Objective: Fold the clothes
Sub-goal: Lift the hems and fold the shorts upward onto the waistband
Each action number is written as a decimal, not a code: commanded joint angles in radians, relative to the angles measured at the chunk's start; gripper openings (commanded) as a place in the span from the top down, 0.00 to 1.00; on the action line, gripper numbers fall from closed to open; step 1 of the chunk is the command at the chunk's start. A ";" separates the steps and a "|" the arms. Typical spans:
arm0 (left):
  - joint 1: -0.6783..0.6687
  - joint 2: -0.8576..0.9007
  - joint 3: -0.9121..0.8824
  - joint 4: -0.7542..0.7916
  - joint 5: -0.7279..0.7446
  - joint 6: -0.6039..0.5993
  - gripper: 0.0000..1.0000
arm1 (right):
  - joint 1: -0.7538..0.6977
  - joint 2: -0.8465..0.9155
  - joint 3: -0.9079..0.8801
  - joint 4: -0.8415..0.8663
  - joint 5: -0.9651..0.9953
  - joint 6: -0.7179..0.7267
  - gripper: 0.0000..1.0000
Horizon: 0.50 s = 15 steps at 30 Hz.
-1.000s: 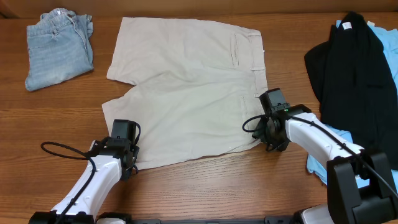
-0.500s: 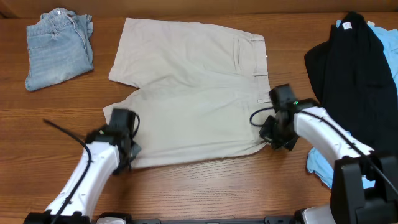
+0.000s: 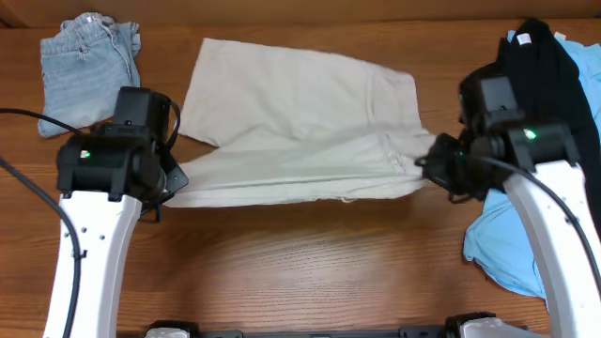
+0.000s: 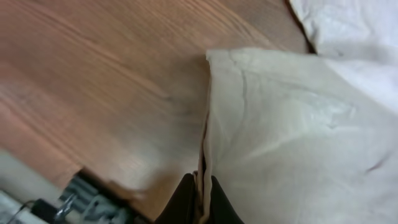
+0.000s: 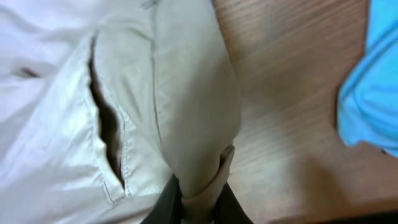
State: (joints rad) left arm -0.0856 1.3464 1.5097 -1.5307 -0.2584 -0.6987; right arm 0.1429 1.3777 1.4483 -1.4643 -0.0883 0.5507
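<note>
Wooden tabletop [image 3: 310, 272] bears beige shorts [image 3: 300, 103], their near edge stretched between the left gripper [image 4: 199, 196], pinching a leg hem, and the right gripper [image 5: 198, 198], pinching the waistband end.

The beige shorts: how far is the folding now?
Done: the denim looks folded, far left. In hand: left gripper and right gripper pinch the beige shorts by the near edge, fold unfinished. Left: the black garment and sky-blue top, heaped at right.
</note>
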 commanded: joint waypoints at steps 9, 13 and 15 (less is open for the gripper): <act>0.006 -0.017 0.037 0.017 -0.081 0.042 0.96 | -0.024 -0.131 -0.004 -0.069 0.086 -0.008 0.96; -0.007 0.022 0.013 0.145 -0.074 0.042 0.96 | -0.026 -0.094 -0.061 -0.017 0.090 -0.005 0.96; -0.018 0.055 -0.005 0.211 -0.069 0.041 0.96 | -0.026 -0.065 -0.089 0.026 0.091 -0.004 0.96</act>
State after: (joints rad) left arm -0.0944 1.3521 1.5288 -1.3746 -0.2565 -0.6762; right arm 0.1390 1.2774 1.3964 -1.4734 -0.0853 0.5495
